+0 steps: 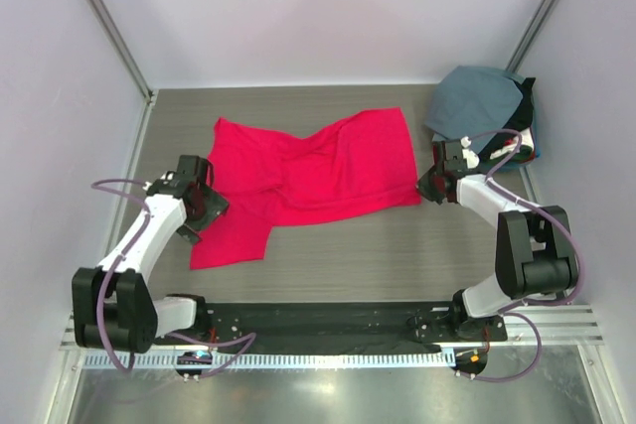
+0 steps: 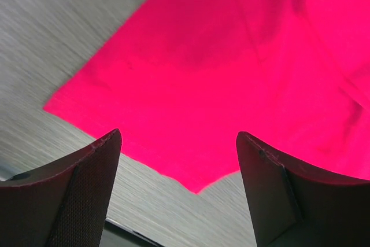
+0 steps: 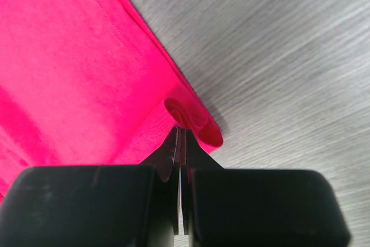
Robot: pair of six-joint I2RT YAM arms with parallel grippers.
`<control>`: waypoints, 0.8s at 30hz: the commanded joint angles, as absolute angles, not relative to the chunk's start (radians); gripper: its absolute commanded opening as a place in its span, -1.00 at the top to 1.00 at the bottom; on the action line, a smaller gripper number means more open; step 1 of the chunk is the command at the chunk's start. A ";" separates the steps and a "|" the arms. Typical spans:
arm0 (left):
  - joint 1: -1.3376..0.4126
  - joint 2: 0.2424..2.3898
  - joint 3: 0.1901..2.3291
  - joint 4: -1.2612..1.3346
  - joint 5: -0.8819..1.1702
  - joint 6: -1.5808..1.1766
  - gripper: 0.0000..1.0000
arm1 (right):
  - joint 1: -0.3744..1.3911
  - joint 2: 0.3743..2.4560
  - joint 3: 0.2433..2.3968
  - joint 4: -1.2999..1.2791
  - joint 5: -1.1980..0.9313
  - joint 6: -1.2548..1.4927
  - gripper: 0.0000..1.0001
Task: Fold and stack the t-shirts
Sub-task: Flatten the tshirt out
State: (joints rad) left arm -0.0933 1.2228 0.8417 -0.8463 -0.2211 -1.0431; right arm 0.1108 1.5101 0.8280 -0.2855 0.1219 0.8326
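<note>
The red t-shirt [image 1: 308, 171] lies open but rumpled across the middle of the tabletop [image 1: 397, 245], its body reaching toward the right edge and a loose flap trailing toward the near left. The right gripper [image 3: 181, 137] has its jaws pressed together on a small roll of the shirt's hem at the cloth's right-hand corner, and only a thin bite of fabric shows between the tips. The left gripper [image 2: 179, 137] hangs over the shirt's near-left corner with its jaws wide apart and nothing between them. The step in hand looks like taking hold of both ends before the fold. To do it well, the left arm should probably drop straight onto that pointed corner and close on the cloth itself, not the bare wood beside it. Both arms should then lift evenly, since the right pinch seems shallow and an uneven pull might slip it free. Drawing the shirt taut first would smooth the ridge across its middle. A grey-blue t-shirt [image 1: 477, 101] sits folded in the far right corner on top of other cloth I cannot make out, likely the stack to add to. The tabletop is grey wood-grain and looks smooth, so cloth should slide easily. Plain pale walls [image 1: 298, 7] close three sides, with metal posts [image 1: 104, 17] at the far corners and a black rail [image 1: 308, 320] along the near edge.
</note>
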 commanded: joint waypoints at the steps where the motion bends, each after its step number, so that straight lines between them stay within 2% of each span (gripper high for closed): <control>1: -0.094 1.253 0.853 -0.896 -0.353 -1.109 -0.63 | 0.106 1.493 0.825 -0.215 0.117 0.802 0.98; 5: -0.092 1.249 0.842 -0.931 -0.429 -1.158 -0.66 | 0.107 1.468 0.790 -0.189 0.110 0.802 0.98; 8: -0.092 1.265 0.836 -0.946 -0.410 -1.173 -0.52 | 0.107 1.442 0.752 -0.146 0.097 0.815 0.98; 9: -0.094 1.273 0.836 -0.954 -0.394 -1.184 -0.41 | 0.109 1.433 0.740 -0.132 0.094 0.821 0.98; 12: -0.092 1.261 0.827 -1.008 -0.407 -1.247 -0.38 | 0.107 1.425 0.724 -0.114 0.078 0.827 0.98; 14: -0.092 1.227 0.790 -0.967 -0.384 -1.249 -0.29 | 0.109 1.425 0.716 -0.110 0.075 0.825 0.98; 15: -0.092 1.221 0.782 -0.966 -0.382 -1.259 -0.16 | 0.107 1.425 0.713 -0.109 0.078 0.825 0.98; 16: -0.092 1.215 0.778 -0.974 -0.388 -1.261 -0.14 | 0.109 1.425 0.712 -0.107 0.078 0.825 0.98; 20: -0.078 1.213 0.762 -0.997 -0.437 -1.272 -0.15 | 0.109 1.434 0.709 -0.095 0.060 0.831 0.98; 24: -0.005 1.221 0.712 -0.947 -0.377 -1.227 -0.20 | 0.109 1.453 0.699 -0.069 0.029 0.838 0.98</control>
